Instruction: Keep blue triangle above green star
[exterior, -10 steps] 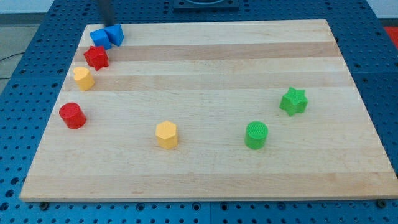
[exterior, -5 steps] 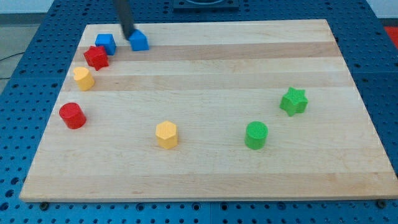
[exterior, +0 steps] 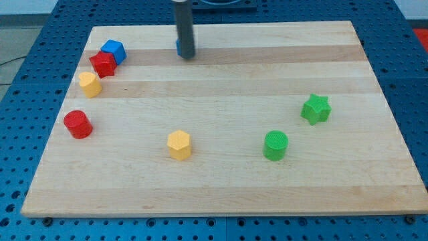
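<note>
I have no claw to open or close, so nothing is held: I end in a dark rod, and my tip (exterior: 188, 56) rests on the surface (exterior: 221, 187) near the view's top, a little left of the middle. The blue triangle (exterior: 178, 47) is almost wholly hidden behind the rod; only a thin sliver of blue shows at the rod's left edge, so I judge that my tip is touching it or just beside it, though I cannot tell which face it presses. The green star (exterior: 315, 108) sits well apart from it, toward the view's right and lower down, with a green cylinder (exterior: 275, 145) near it, further down and to its left. As I read the task, the triangle should stand directly above the star in the view. It is already higher up the surface than the star, so that part holds, but it lies far to the left of the star's column, so the sideways travel toward the view's right is what is left; I would call the job partly done. The path along the top strip looks free of blocks. The others are out of the way: a blue cube (exterior: 114, 50), a red star (exterior: 103, 64), a yellow block (exterior: 89, 84) and a red cylinder (exterior: 77, 124) along the left edge, and a yellow hexagon (exterior: 178, 144) toward the bottom.
</note>
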